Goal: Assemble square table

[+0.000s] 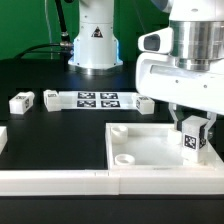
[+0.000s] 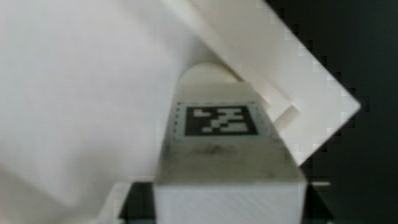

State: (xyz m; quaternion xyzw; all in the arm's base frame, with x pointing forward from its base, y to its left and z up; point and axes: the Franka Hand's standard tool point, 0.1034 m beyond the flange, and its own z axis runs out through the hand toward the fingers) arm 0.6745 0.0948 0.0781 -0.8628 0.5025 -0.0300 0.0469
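Note:
The square table's tabletop (image 1: 150, 150) is a white tray with a raised rim, lying at the front right in the exterior view. Round sockets show in its left corners (image 1: 125, 158). My gripper (image 1: 192, 142) hangs over the tray's right side, shut on a white tagged leg (image 1: 193, 136) held upright. In the wrist view the same leg (image 2: 222, 135) fills the gap between the dark fingers (image 2: 146, 200), its tag facing the camera, with the tabletop (image 2: 80, 90) behind it. Three more legs lie on the black table: two at the left (image 1: 20, 102) (image 1: 52, 98) and one near the tray's far edge (image 1: 145, 103).
The marker board (image 1: 98, 98) lies flat behind the tray, between the loose legs. A long white rail (image 1: 60, 180) runs along the front edge. The robot's base (image 1: 95, 45) stands at the back in front of a green backdrop.

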